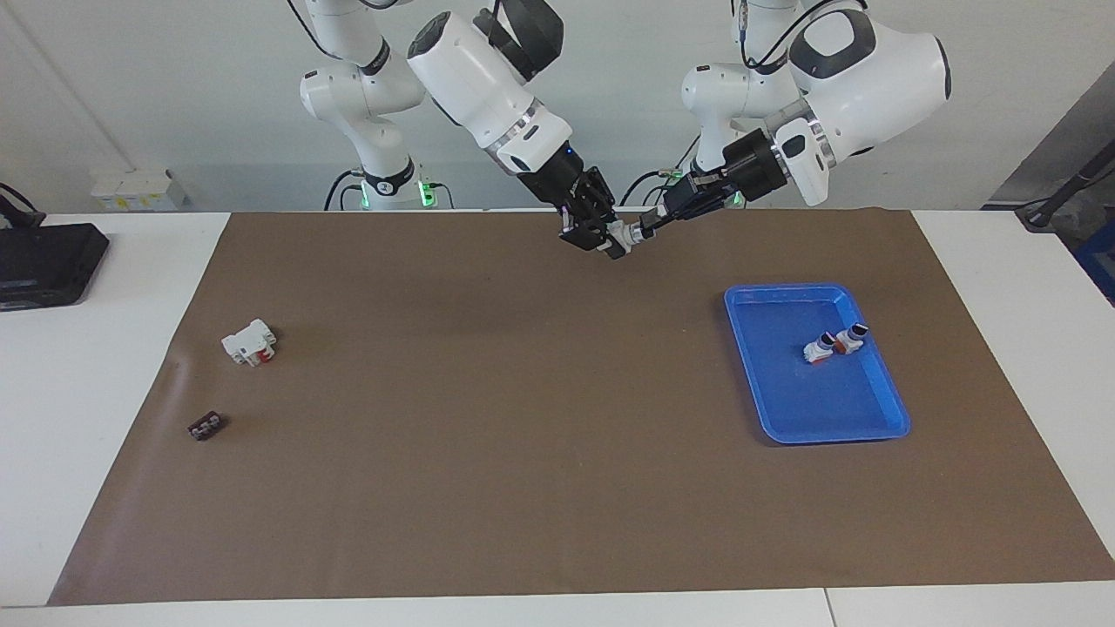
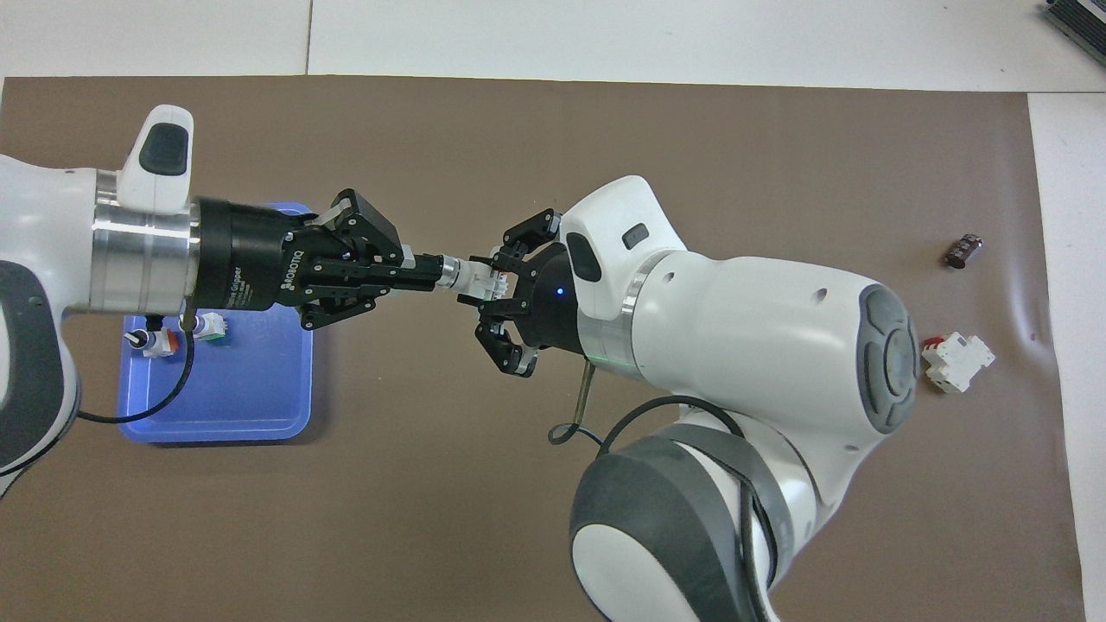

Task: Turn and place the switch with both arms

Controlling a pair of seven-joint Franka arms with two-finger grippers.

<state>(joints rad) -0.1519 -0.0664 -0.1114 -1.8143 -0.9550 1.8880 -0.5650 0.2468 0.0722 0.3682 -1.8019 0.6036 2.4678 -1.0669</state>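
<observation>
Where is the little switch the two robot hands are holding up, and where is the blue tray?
switch (image 2: 471, 276), overhead view, on its white body between the two grippers.
blue tray (image 1: 819, 409), facing view, on a bare part of its floor.

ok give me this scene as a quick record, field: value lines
switch: held in the air between both claws, over the mat
left claw: shut on the switch's knob end
right claw: shut on the switch's white body
tray: blue, toward the left arm's end, two more switches in it
white block: on the mat, toward the right arm's end
dark piece: on the mat, farther from the robots than the block
</observation>
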